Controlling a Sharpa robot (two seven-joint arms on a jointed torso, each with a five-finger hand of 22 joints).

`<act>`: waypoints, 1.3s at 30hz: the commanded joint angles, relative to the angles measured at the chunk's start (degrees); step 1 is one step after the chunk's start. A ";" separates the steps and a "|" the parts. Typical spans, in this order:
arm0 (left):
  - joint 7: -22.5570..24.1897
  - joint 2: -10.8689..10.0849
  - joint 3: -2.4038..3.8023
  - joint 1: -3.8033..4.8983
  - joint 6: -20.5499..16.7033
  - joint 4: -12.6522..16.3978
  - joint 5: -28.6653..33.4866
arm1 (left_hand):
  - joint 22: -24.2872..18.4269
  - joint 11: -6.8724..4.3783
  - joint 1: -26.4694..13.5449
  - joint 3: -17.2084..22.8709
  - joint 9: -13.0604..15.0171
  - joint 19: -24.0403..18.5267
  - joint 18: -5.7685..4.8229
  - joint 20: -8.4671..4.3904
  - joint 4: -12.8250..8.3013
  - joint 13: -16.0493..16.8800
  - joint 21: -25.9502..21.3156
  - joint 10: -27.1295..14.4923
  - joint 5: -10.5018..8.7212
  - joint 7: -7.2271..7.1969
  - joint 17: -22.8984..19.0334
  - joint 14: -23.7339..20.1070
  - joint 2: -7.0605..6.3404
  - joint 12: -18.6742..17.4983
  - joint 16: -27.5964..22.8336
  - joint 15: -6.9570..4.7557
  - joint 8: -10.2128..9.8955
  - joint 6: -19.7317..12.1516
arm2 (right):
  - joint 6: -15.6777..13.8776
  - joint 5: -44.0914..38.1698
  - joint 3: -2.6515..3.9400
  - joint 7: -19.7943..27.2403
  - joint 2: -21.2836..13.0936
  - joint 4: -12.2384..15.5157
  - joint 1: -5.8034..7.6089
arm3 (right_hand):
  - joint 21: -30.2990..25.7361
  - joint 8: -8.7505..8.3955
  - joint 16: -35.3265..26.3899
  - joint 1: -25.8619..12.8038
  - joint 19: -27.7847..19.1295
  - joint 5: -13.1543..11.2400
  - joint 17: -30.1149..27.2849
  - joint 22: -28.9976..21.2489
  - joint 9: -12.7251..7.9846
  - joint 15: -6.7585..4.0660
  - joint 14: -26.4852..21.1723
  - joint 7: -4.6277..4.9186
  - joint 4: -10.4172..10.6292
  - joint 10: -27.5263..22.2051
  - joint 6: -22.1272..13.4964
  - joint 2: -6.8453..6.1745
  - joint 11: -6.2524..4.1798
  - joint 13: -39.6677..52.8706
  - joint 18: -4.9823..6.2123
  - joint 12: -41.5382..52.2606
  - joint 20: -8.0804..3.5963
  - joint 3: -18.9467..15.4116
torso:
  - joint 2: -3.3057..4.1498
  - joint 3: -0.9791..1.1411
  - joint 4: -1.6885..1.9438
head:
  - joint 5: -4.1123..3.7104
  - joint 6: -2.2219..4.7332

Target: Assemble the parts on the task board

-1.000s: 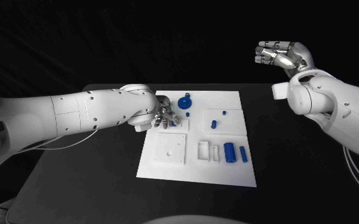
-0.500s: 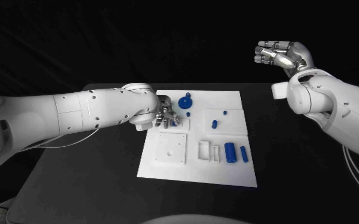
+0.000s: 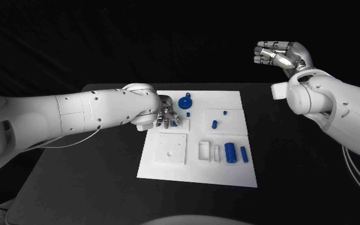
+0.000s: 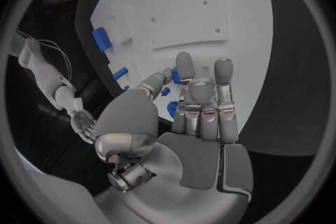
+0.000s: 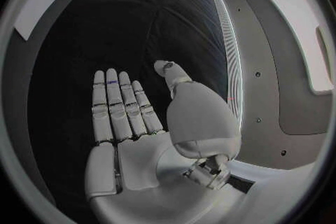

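My left robot hand is lowered onto the far left part of the task board, which lies flat in the middle of the black bench. In the left wrist view its thumb and a fingertip meet on a small blue part at the board surface; I record this hand as pinching that part, with the remaining fingers extended side by side above the board.

My right robot hand is raised well above and to the right of the bench, apart from every part. Its fingers are extended and slightly bent, its thumb stands clear of them, and it holds nothing; the right wrist view confirms a bare palm.

Parts noted on the board:
- 1 round blue disc with a raised knob, just beyond the left hand's fingers.
- 1 short blue peg and 1 smaller blue peg, both on the raised white panel at the far right of the board.
- 1 thick blue cylinder lying beside 1 thinner blue rod, near the board's right edge on the near side.
- 1 square white block with a central hole, on the near left of the board.
- 2 white rectangular frames, between that block and the thick cylinder.
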 commanded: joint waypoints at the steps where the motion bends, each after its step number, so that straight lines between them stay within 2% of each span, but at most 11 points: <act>1: 0.95 0.38 -0.21 -0.48 0.14 0.12 -0.90 | 0.20 -1.16 1.20 2.06 -1.01 0.49 -0.62 -0.02 -1.98 -0.03 -0.61 1.92 -0.68 -4.56 -0.32 -0.31 -0.17 -0.12 -0.34 -0.20 0.00 4.21 | 1.06 -0.35 0.03 0.27 0.06 0.03 -0.05 | 0.10 -0.15 -0.15 -0.67 -0.41 0.24 -0.09 -0.06 -0.08 -0.14 -0.42 -0.11 -0.03 -0.40 -0.34 0.04 -0.09 -0.08 0.77 -0.27 -0.08 -0.41 | 0.00 0.02 0.01 | -0.03 0.01; 8: 0.87 0.11 -0.21 -0.52 -0.17 0.19 -1.21 | 1.00 -1.16 2.28 0.29 -2.70 0.78 -0.95 -0.01 0.23 -0.06 -2.01 1.91 -2.43 -4.82 -0.71 -0.59 -2.87 -0.22 -0.41 -0.19 0.01 4.26 | 1.16 -0.35 0.03 0.34 0.01 0.08 -0.13 | 0.11 -0.15 -0.15 -0.77 -0.43 0.44 -0.09 -0.06 -0.08 -0.14 -0.43 -0.09 0.02 -0.44 -0.39 0.02 -0.08 -0.08 0.77 -0.27 -0.07 -0.64 | 0.03 0.02 0.00 | -0.07 -0.05; 15: 0.89 -0.26 -0.21 -0.53 0.12 0.33 -1.27 | 1.85 -1.20 3.13 -1.29 -3.69 1.07 -1.14 -0.02 4.02 -0.01 -3.01 1.92 -5.74 -5.07 -1.04 -0.75 -4.90 -0.33 -0.56 -0.21 0.00 4.75 | 1.09 -0.34 0.03 0.42 -0.07 0.08 -0.25 | 0.10 -0.14 -0.16 -0.93 -0.46 0.65 -0.09 -0.06 -0.07 -0.12 -0.46 -0.10 0.18 -0.46 -0.40 0.05 -0.06 -0.08 0.77 -0.26 -0.07 -0.99 | 0.01 0.00 0.03 | -0.08 -0.15; 21: 0.89 -0.51 -0.20 -0.54 -0.12 0.31 -1.28 | 2.53 -1.17 4.40 -3.28 -4.05 1.43 -1.23 -0.02 8.35 0.12 -4.02 1.89 -11.45 -5.08 -1.29 -0.80 -6.22 -0.67 -0.80 -0.21 0.03 5.09 | 0.90 -0.33 0.03 0.54 -0.11 0.13 -0.34 | 0.06 -0.14 -0.15 -0.98 -0.64 0.80 -0.09 -0.07 -0.08 -0.10 -0.57 -0.08 0.35 -0.51 -0.51 0.08 -0.05 -0.08 0.73 -0.25 -0.02 -1.48 | -0.02 -0.02 0.01 | -0.08 -0.09; 25: 0.91 -0.64 -0.20 -0.54 -0.31 0.28 -1.28 | 3.04 -1.15 5.09 -4.51 -4.05 1.67 -1.25 -0.01 10.82 0.31 -4.71 1.87 -14.11 -5.09 -1.39 -0.80 -6.97 -0.71 -0.81 -0.19 0.04 5.35 | 0.74 -0.32 0.03 0.64 -0.14 0.21 -0.39 | 0.06 -0.16 -0.16 -0.97 -0.78 0.87 -0.09 -0.07 -0.09 -0.08 -0.65 -0.05 0.39 -0.56 -0.65 0.08 -0.04 -0.08 0.70 -0.25 -0.01 -1.70 | 0.00 -0.01 0.00 | -0.10 -0.07; 31: 0.66 -0.83 -0.19 -0.54 -0.83 0.37 -1.29 | 3.99 -1.16 5.14 -5.46 -3.73 2.11 -1.33 -0.05 13.53 0.63 -5.56 1.86 -15.38 -5.08 -1.39 -0.75 -7.60 -0.44 -0.62 -0.22 0.05 5.62 | 0.27 -0.34 0.03 0.85 -0.18 0.37 -0.46 | 0.06 -0.15 -0.16 -0.76 -0.92 0.98 -0.09 -0.07 -0.08 -0.08 -0.77 -0.08 0.29 -0.53 -0.52 0.22 -0.06 -0.08 0.68 -0.24 0.03 -1.72 | 0.01 0.00 0.01 | -0.11 0.01; 39: 0.56 -1.49 -0.16 -0.54 -1.67 0.69 -1.13 | 4.67 -1.12 4.27 -5.83 -3.24 2.38 -1.31 -0.03 15.21 0.69 -6.17 1.87 -16.98 -5.03 -1.46 -0.75 -8.19 -0.48 -0.59 -0.21 0.06 5.86 | 0.05 -0.19 0.03 0.87 -0.22 0.52 -0.54 | 0.08 -0.15 -0.15 -0.84 -1.09 1.07 -0.09 -0.06 -0.08 -0.04 -0.95 -0.05 0.22 -0.59 -0.63 0.23 -0.03 -0.08 0.66 -0.25 0.07 -1.69 | -0.01 -0.01 0.01 | -0.09 0.16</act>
